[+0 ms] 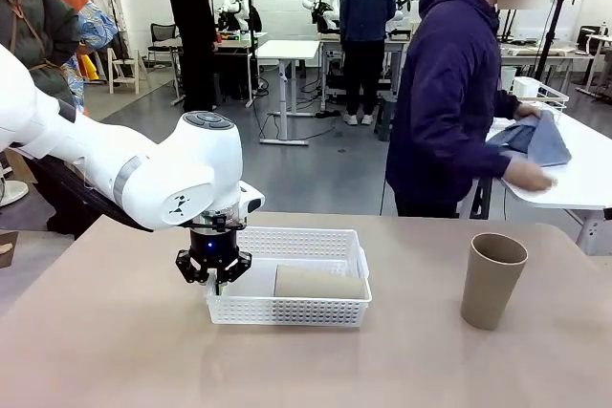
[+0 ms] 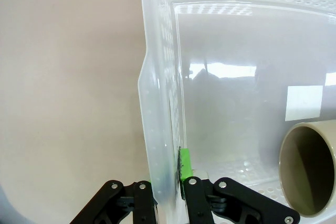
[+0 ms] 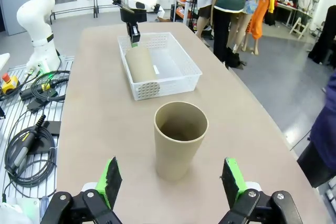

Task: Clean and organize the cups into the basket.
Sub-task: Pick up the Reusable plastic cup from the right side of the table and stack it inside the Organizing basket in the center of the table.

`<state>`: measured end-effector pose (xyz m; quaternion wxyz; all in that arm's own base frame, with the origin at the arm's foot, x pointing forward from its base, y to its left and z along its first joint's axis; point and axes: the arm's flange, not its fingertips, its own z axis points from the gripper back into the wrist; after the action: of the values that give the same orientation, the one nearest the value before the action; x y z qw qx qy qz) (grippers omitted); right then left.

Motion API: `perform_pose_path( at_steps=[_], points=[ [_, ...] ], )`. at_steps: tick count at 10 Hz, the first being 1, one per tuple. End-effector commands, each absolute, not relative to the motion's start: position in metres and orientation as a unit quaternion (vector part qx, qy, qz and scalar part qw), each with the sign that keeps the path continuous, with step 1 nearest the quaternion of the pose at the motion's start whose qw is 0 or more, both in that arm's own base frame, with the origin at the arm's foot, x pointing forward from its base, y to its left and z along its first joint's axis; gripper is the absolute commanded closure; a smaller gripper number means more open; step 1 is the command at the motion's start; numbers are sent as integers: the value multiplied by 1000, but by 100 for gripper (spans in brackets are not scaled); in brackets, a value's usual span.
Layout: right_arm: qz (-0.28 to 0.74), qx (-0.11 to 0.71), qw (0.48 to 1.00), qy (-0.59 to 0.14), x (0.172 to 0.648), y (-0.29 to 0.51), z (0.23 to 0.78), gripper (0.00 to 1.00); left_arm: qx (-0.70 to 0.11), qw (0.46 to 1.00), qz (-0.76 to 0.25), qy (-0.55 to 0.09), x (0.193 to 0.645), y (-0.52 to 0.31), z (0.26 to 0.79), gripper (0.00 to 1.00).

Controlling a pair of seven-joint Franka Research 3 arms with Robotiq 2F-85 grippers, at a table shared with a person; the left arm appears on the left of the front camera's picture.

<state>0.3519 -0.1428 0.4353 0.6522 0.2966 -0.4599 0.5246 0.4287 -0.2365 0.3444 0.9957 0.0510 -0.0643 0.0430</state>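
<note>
Cup (image 1: 318, 282) in basket (image 1: 287, 314), second cup (image 1: 491, 279) right

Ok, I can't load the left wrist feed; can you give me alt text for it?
The left gripper has its fingers shut on the side wall of the white basket, one inside, one outside. A tan cup lies on its side inside the basket, mouth toward the camera.

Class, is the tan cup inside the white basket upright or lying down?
Lying down: the tan-brown tapered matte cup rests lengthwise on the floor of the white lattice-sided plastic basket, its mouth facing sideways.
</note>
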Motion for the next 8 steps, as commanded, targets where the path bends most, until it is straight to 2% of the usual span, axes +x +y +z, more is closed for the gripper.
perform_pose_path(
  at_steps=[1,3,6,8],
  points=[
    [524,295,645,-472,349,-139,432,0,59,995,45,-69,426,-237,344,100],
    [525,297,652,-460,352,-143,435,0,59,995,45,-69,426,-237,344,100],
    [542,336,642,-426,380,-150,370,0,59,995,45,-69,426,-237,344,100],
    [553,334,637,-421,394,-143,342,0,59,995,45,-69,426,-237,344,100]
  ],
)
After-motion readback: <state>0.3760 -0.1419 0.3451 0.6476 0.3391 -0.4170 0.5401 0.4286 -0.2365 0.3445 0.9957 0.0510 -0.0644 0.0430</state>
